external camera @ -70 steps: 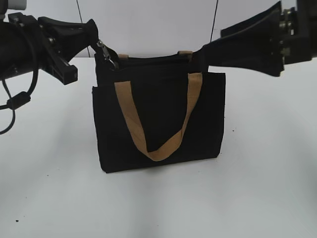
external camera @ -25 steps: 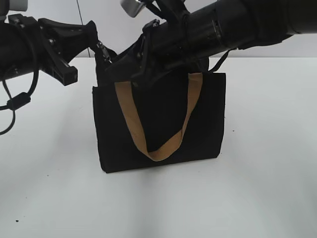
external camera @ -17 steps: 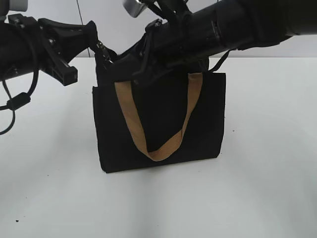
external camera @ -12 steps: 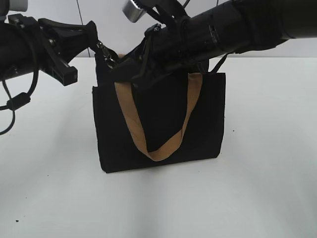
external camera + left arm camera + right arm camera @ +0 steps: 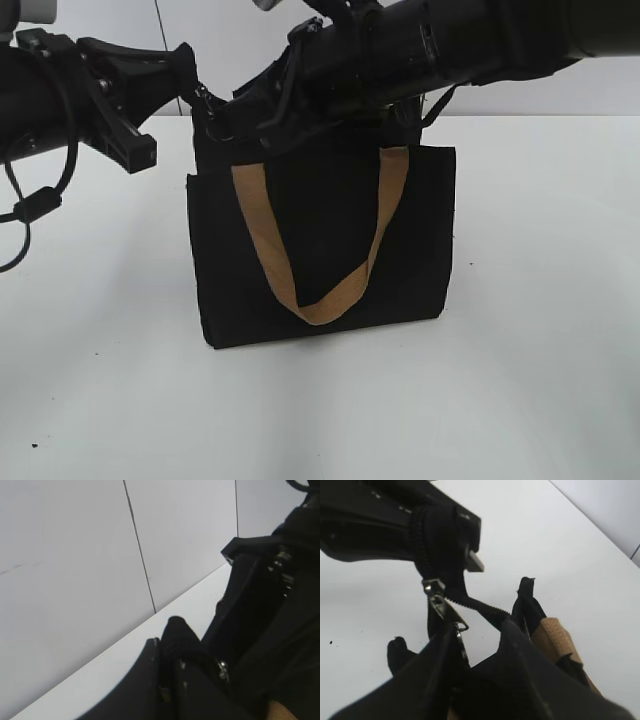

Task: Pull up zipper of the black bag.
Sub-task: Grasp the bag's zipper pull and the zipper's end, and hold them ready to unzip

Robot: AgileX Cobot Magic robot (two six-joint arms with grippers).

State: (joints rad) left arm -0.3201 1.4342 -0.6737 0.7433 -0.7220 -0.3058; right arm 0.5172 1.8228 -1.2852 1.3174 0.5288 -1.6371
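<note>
The black bag (image 5: 320,250) stands upright on the white table, its tan handle (image 5: 262,238) hanging down the front. My left gripper (image 5: 190,85) is shut on the black fabric end of the zipper (image 5: 480,607) at the bag's top left corner; it also shows in the left wrist view (image 5: 170,645). The silver pull tab (image 5: 445,611) hangs from the slider just below that grip. My right gripper (image 5: 480,625) reaches across the bag top (image 5: 235,125). Its fingers are apart, and the tab lies against the tip of one finger.
The white table (image 5: 520,380) runs all round the bag, with a pale wall behind. The right arm (image 5: 450,50) lies across the bag's top rim. The second tan handle (image 5: 555,640) shows beside the right finger.
The right arm has swung from the bag's right end across to the top left corner, then shifted up a little. The left gripper and the bag have not moved.
</note>
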